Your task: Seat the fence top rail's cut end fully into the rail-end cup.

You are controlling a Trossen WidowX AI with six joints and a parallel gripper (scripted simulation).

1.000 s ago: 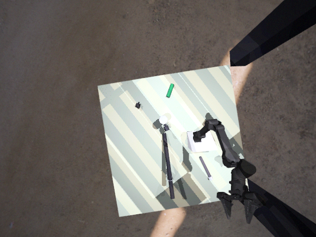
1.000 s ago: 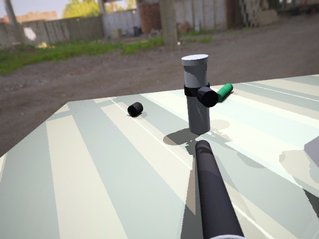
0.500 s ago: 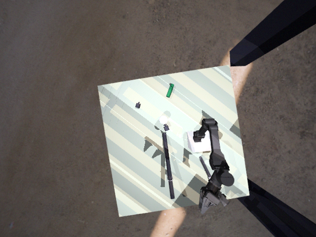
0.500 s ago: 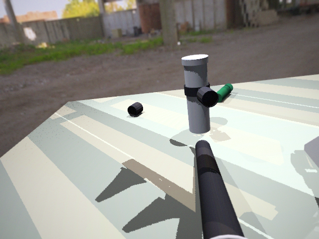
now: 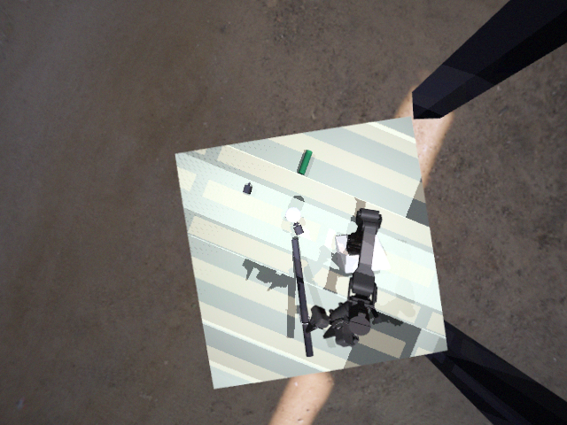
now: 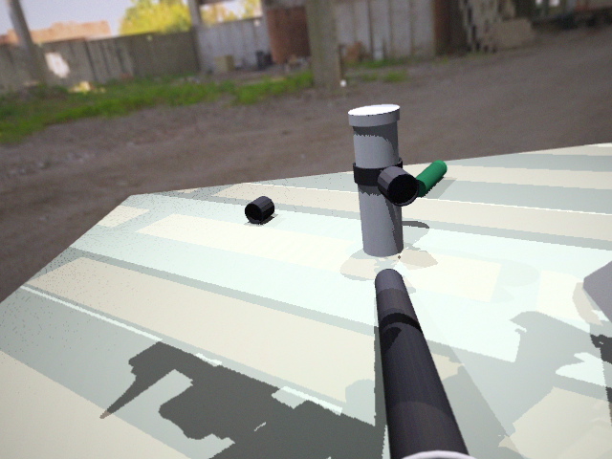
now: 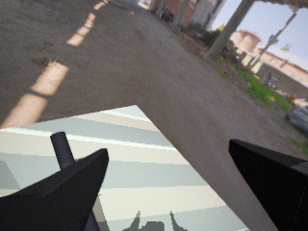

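Nearest to us, the dark rail (image 5: 299,279) (image 6: 415,370) (image 7: 62,149) begins near the lower edge of the table (image 5: 237,361) (image 6: 222,296) in the top view. It runs towards the big post (image 6: 378,217), and its cut end stays outside the rail-end cup (image 5: 299,228) (image 6: 394,185), apart from it. Beside the rail, towards the lower right corner, we see the gripper (image 5: 316,333) (image 7: 167,149); its claw is wide apart, with nothing in it. If one finger touches the rail, we cannot tell. Farther, the white block (image 5: 345,263) lies between the rail and the right edge. On the post, the brace band (image 6: 366,174) sits below the post cap (image 5: 292,214) (image 6: 374,112). Beyond, we find the loose dark cup (image 5: 247,188) (image 6: 259,209) towards the upper left corner, and the green cylinder (image 5: 305,161) (image 6: 433,176) near the upper edge.
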